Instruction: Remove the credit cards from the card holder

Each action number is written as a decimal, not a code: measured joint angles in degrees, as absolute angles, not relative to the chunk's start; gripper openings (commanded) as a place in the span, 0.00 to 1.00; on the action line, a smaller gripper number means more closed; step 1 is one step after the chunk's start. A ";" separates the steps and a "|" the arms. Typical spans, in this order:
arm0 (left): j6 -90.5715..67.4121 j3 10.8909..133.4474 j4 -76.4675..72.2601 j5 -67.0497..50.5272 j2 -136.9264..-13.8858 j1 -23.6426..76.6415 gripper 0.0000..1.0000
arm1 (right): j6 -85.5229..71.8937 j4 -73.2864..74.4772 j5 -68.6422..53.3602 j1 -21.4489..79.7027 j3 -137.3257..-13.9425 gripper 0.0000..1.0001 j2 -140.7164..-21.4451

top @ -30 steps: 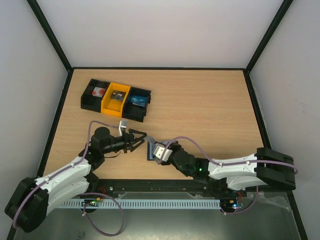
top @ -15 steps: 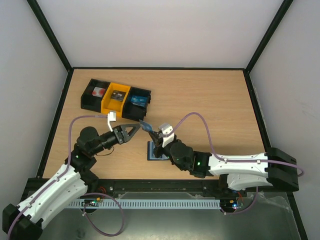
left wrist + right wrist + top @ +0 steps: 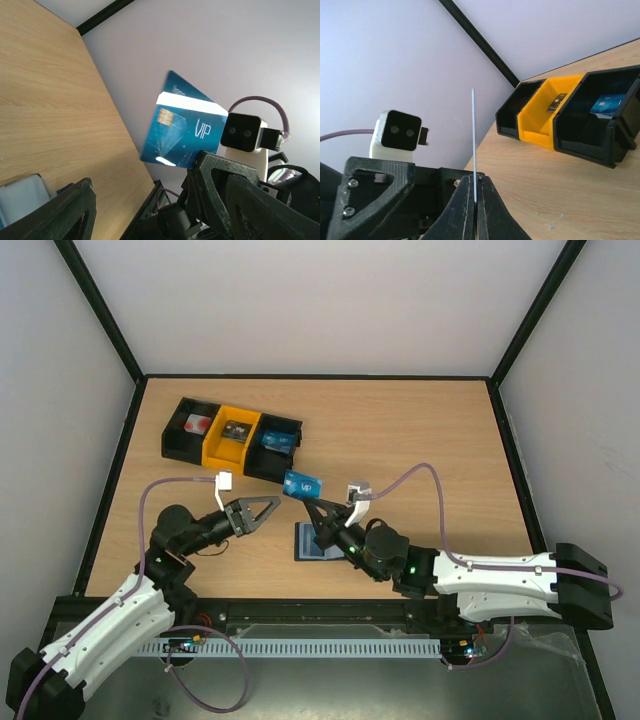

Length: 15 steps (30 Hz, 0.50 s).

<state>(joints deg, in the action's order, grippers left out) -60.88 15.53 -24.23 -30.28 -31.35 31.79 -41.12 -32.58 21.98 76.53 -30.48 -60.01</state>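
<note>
card step: blue credit card (image 3: 303, 484) is out of the card holder (image 3: 309, 546) and up in the air; looks like a pass to the left arm, or a carry to the bins (image 3: 232, 436), can't say which
do it well: if a pass, the left jaws should close flat across the card's faces on the free upper half, and the right should let go only once that grip is firm; no twisting, a thin card slips easily
card vs right fingers: right gripper (image 3: 474, 186) is pinched tight on the card's lower edge; the card stands up out of the fingertips, edge-on to that wrist camera
card vs left fingers: left gripper (image 3: 274, 501) is spread wide with nothing in it, pointing at the card, near it but apart; the card's printed face turns toward it
holder vs fingers: flat on the table (image 3: 420, 440), below and just behind the right fingertips, nobody touching it; can't tell if more cards are inside
bins: beyond the card, well clear of both grippers; something blue, card-like, lies in the end black bin (image 3: 606, 103)
</note>
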 measured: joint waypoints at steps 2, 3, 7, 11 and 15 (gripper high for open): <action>-62.48 14.46 -26.89 -31.05 -31.99 31.79 0.67 | -42.63 -34.79 21.50 76.53 -28.67 0.02 -59.16; -63.33 14.02 -28.34 -31.42 -32.32 31.79 0.65 | -43.27 -35.79 21.30 76.53 -27.83 0.02 -58.83; -65.71 13.15 -32.73 -32.38 -33.30 31.79 0.59 | -45.12 -38.44 19.88 76.53 -26.37 0.02 -58.48; -67.09 12.58 -36.01 -32.34 -33.36 31.79 0.54 | -46.46 -42.13 17.37 76.53 -25.50 0.02 -58.48; -67.83 12.25 -38.22 -32.32 -33.76 31.79 0.37 | -48.05 -45.01 15.35 76.53 -24.56 0.02 -58.61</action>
<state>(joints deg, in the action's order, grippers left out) -67.83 12.25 -38.22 -32.32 -33.76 31.79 -48.05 -45.01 15.35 76.53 -24.56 -58.61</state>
